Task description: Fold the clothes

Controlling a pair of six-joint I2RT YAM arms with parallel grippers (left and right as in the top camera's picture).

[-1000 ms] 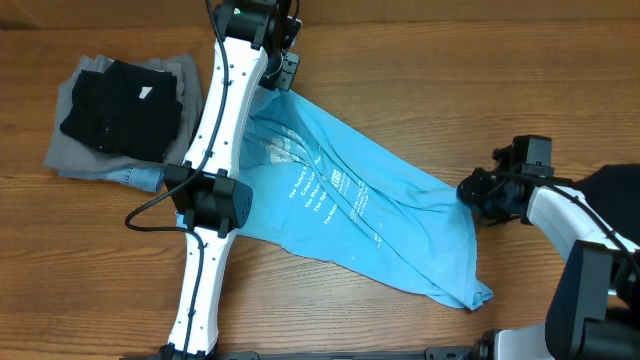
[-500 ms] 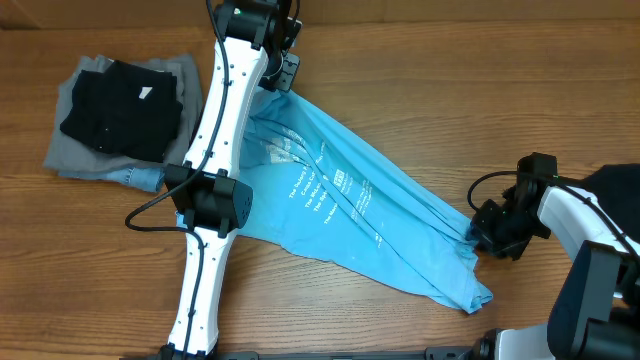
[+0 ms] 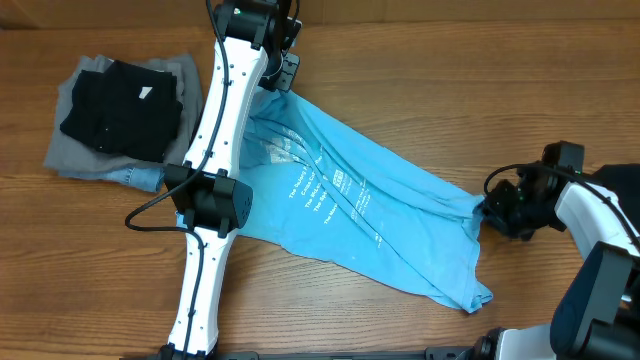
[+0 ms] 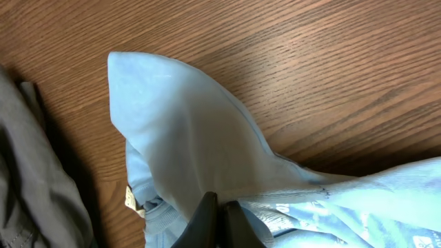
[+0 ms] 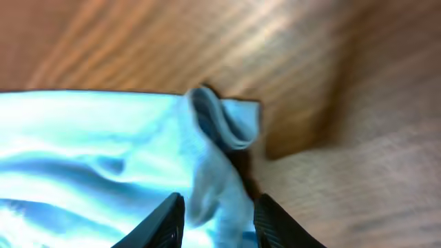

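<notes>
The sky-blue shirt [image 3: 340,200] with white lettering lies stretched diagonally across the wooden table. My left gripper [image 3: 283,85] is at its far upper-left end. In the left wrist view the left gripper's jaws [image 4: 217,210] are shut on a fold of the pale blue shirt [image 4: 186,138]. My right gripper [image 3: 490,212] is at the shirt's right corner. In the right wrist view the right gripper's fingers [image 5: 219,217] stand apart, with a bunched edge of the shirt [image 5: 213,131] between them. The view is blurred.
A folded stack sits at the back left: a black garment [image 3: 120,110] on grey [image 3: 70,150] and denim pieces. The grey garment also shows in the left wrist view [image 4: 27,179]. The left arm [image 3: 215,150] lies over the shirt's left part. A dark shape [image 3: 615,185] sits at the right edge.
My right gripper dipped toward the front, then moved back up and to the right, and the shirt's right corner shifted slightly rightward with it. The left arm has not moved.
</notes>
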